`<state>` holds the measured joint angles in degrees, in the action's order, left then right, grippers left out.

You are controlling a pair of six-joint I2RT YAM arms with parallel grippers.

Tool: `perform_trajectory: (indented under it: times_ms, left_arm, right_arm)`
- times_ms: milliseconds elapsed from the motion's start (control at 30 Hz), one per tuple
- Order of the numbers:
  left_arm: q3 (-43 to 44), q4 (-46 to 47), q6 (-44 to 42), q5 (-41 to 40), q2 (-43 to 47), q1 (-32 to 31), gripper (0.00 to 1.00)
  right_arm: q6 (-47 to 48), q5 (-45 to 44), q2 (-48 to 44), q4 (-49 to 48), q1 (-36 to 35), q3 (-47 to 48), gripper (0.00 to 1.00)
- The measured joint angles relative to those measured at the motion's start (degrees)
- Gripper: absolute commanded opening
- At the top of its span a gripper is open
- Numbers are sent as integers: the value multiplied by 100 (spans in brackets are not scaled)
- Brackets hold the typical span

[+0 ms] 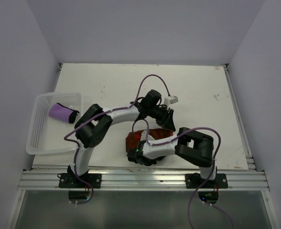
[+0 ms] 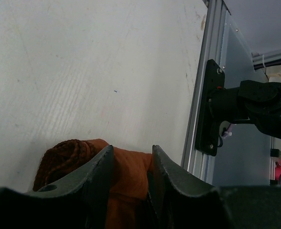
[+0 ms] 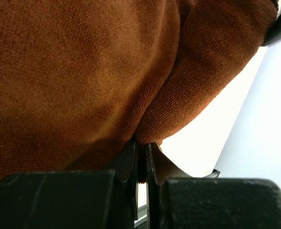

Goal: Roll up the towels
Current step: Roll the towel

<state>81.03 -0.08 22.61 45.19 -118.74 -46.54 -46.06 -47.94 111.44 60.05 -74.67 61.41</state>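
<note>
Both jaws pinch orange towel edges.

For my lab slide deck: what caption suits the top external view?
Left gripper and right gripper on the orange towel mid-table; purple towel sits rolled in the white basket.

The white table carries a white basket at its left edge and an orange towel near the front edge, in the middle.

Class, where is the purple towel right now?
Top view: the purple towel lies rolled in the white basket at the left edge of the table.
</note>
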Motion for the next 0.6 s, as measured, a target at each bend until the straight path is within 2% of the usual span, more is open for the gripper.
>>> perform_trajectory:
  times_ms: [433, 600]
  left_arm:
    - [-2, -94, -116, -487, -525, 0, 43]
    - [0, -90, -114, -568, -533, 2, 42]
  right_arm:
    - [144, -7, 79, 35, -4, 37, 0]
    - [146, -4, 79, 61, -4, 37, 7]
